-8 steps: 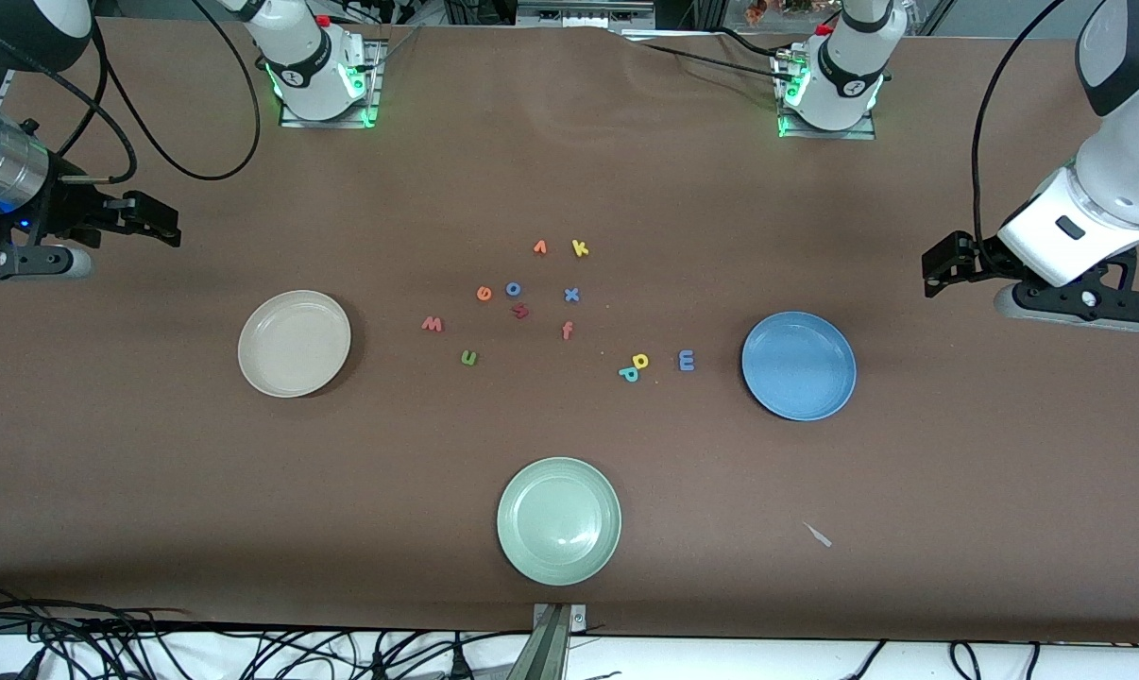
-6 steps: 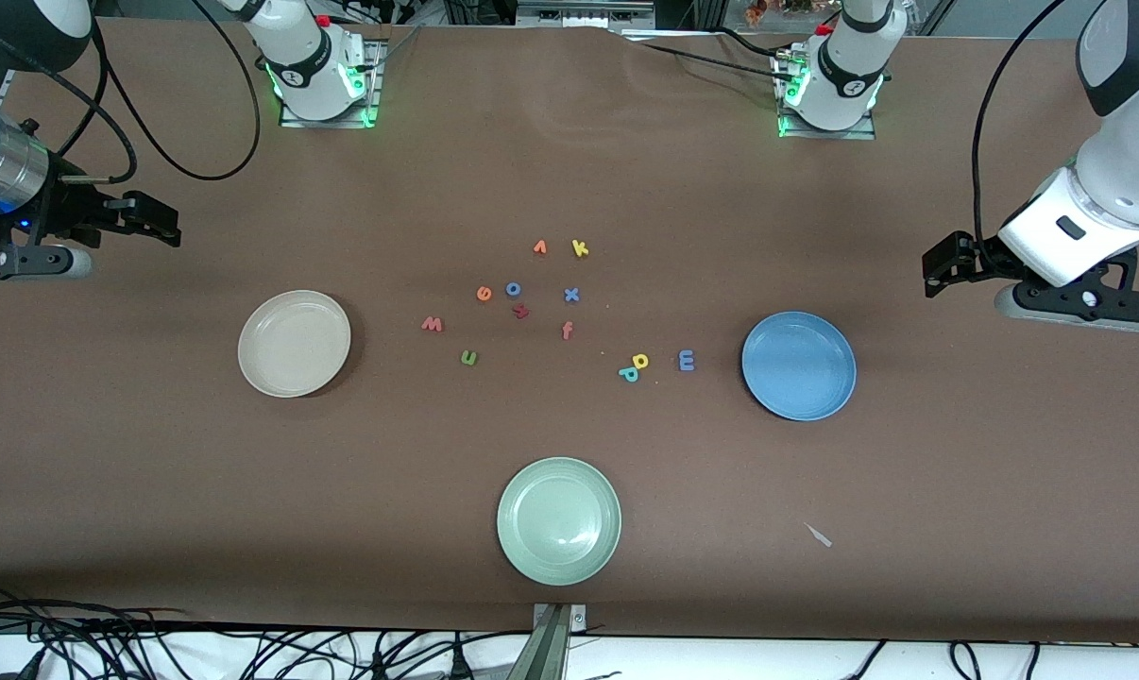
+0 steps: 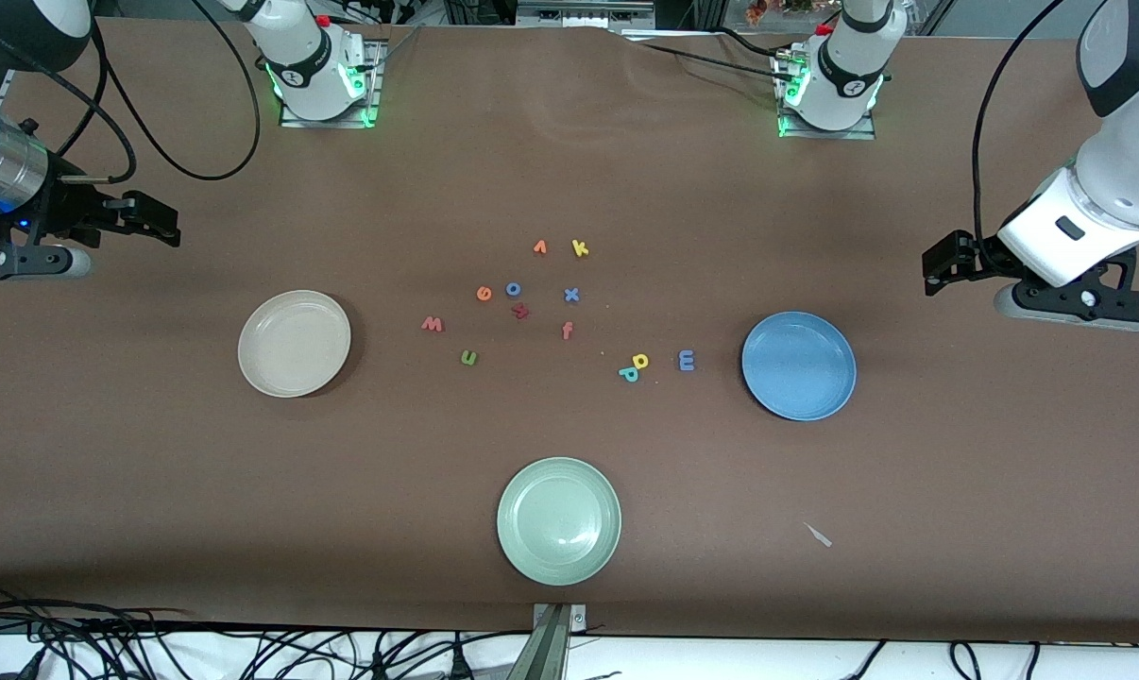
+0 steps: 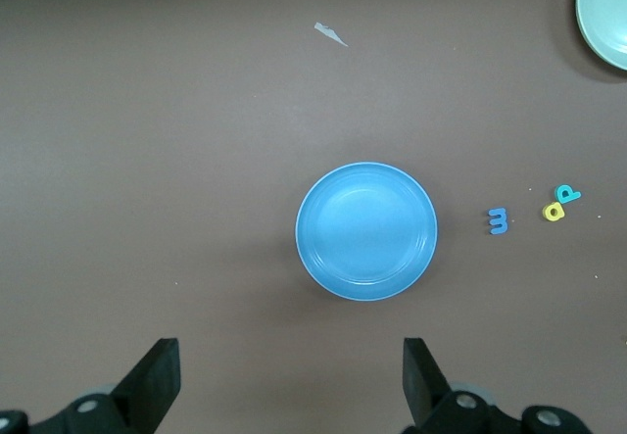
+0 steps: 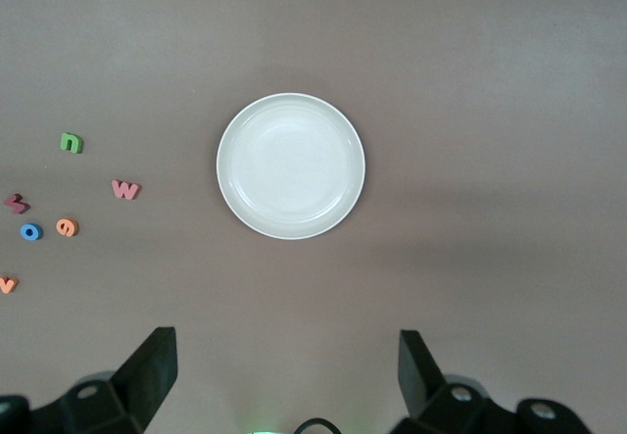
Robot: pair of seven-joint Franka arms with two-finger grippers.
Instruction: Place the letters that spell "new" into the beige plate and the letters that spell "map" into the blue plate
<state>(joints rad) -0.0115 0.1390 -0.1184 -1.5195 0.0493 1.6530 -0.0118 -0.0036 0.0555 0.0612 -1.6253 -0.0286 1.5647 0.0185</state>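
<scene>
- The front view shows a brown table (image 3: pixel 569 161) with three round plates and a loose cluster of tiny foam letters at its middle.
- The beige plate (image 3: pixel 294 343) lies toward the right arm's end, the blue plate (image 3: pixel 798 365) toward the left arm's end, and a pale green plate (image 3: pixel 558 520) sits nearest the front camera, between them.
- Nearest the beige plate lie the pinkish-red w (image 3: pixel 433 324), the olive-green n (image 3: pixel 468 357) and the orange e (image 3: pixel 484 294), all on the table.
- Nearest the blue plate lie the periwinkle m (image 3: pixel 687 360), the yellow a (image 3: pixel 640 361) and the teal p (image 3: pixel 629 374); the a and p touch.
- Only the front view shows the whole cluster, including a yellow k (image 3: pixel 580 248), a blue x (image 3: pixel 571 295) and an orange f (image 3: pixel 567 331).
- The right gripper (image 3: pixel 159 225) hangs above the table's end near the beige plate, and the left gripper (image 3: pixel 936 266) above the end near the blue plate; both arms wait.
- The left wrist view alone shows the left gripper's fingers (image 4: pixel 157 383) spread wide, holding nothing, with the blue plate ahead of them, right of the middle, and the m just beside it.
- The right wrist view shows the right gripper's fingers (image 5: pixel 153 363) equally spread and empty, framing the beige plate, with nothing in it.
- A small pale scrap (image 3: pixel 819 535) lies on the table, nearer the front camera than the blue plate.
</scene>
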